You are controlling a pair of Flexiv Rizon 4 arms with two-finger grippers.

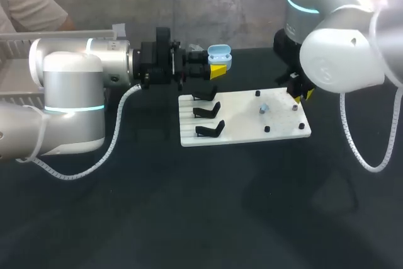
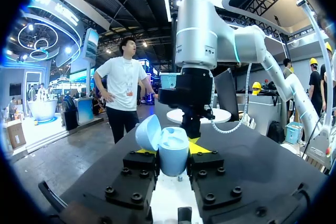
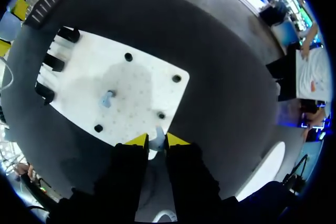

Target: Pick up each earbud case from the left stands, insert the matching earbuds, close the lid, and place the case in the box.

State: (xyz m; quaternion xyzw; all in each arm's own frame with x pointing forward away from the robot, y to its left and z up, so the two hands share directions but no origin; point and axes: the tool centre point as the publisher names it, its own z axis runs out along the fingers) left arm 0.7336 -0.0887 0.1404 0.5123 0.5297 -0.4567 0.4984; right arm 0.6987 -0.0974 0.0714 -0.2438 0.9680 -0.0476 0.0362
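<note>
Insertion step. Left gripper [image 2: 172, 151] is clamped on the blue case [image 2: 173, 156], lid [image 2: 148, 132] open, held in the air just behind the white board [image 1: 252, 127]. Right gripper [image 3: 153, 140] pinches one earbud [image 3: 159, 134] at the board's edge. The second earbud [image 3: 107, 98] sits mid-board. Next: bring the bud to the case, align it with its socket and seat it gently.

My left arm [image 1: 75, 74] lies level, reaching in from the left, its gripper [image 1: 217, 65] fingers clamped on the open earbud case [image 1: 220, 55]. My right arm [image 1: 340, 55] points its gripper [image 1: 301, 94] straight down, fingers pinching an earbud [image 3: 159, 132].
</note>
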